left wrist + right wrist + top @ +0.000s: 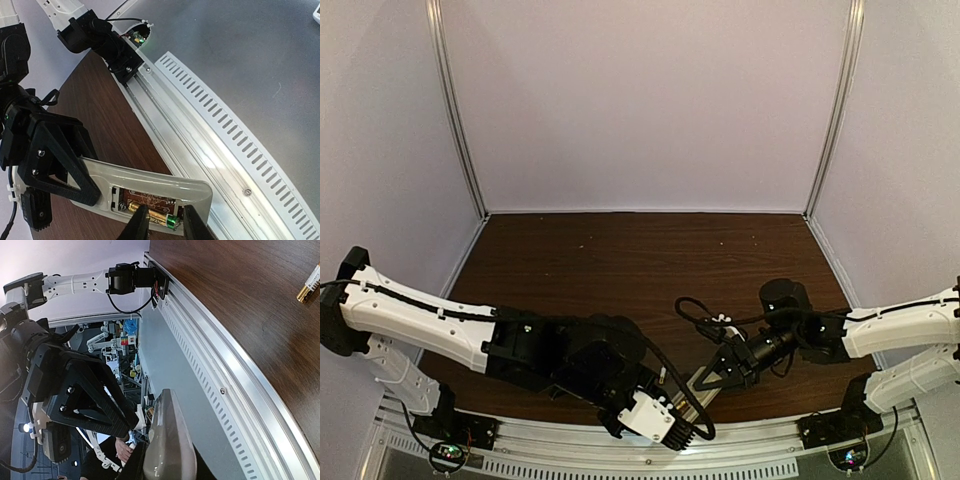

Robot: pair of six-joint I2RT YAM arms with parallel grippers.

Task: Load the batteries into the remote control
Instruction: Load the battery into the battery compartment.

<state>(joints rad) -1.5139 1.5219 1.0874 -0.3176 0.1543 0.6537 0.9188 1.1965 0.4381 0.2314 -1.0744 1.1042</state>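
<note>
right gripper (162, 460) clamps remote control (150, 182) beside near-edge rail (200, 130) | left gripper (165, 225) astride seated battery (152, 214), grip unclear | loose battery (308, 284) on table (240, 290)

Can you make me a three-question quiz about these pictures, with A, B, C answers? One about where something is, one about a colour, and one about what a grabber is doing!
1. Where does the loose battery lie?
A) on the brown table
B) on the metal rail
C) in a cup

2. What colour is the body of the loaded battery inside the remote?
A) blue
B) gold
C) red

3. What is the right gripper doing?
A) hanging open
B) pinching a cable
C) clamped on the remote

Answers:
1 A, it rests alone on the wood.
2 B, it gleams gold in the open compartment.
3 C, its fingers grip the remote's end.
</note>
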